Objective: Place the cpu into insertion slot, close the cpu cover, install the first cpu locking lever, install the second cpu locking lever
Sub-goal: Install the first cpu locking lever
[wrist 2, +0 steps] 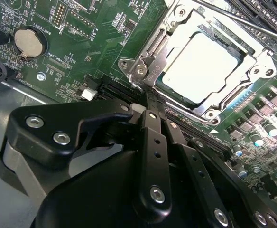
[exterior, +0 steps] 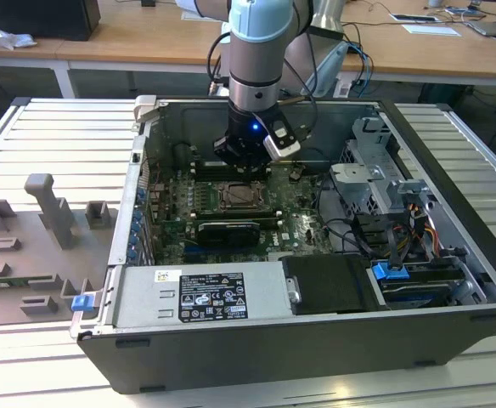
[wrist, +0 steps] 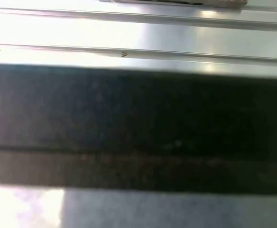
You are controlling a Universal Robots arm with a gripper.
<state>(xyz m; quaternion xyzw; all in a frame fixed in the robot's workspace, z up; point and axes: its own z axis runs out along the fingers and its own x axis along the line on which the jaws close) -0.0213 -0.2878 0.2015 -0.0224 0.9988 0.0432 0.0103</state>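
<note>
Hand (wrist 2: 150,102) clenched, empty, beside cpu cover (wrist 2: 176,38) lowered over cpu (wrist 2: 200,66).

This looks like a robotics lab or electronics workshop. An open computer case (exterior: 316,255) lies on a ribbed metal bench (exterior: 53,144) with its green motherboard (exterior: 231,204) exposed, and a grey robot arm (exterior: 256,51) reaches down into it. Grey moulded fixtures (exterior: 44,229) sit beside the case, and wooden desks (exterior: 146,42) strewn with cables and papers stand behind.
</note>
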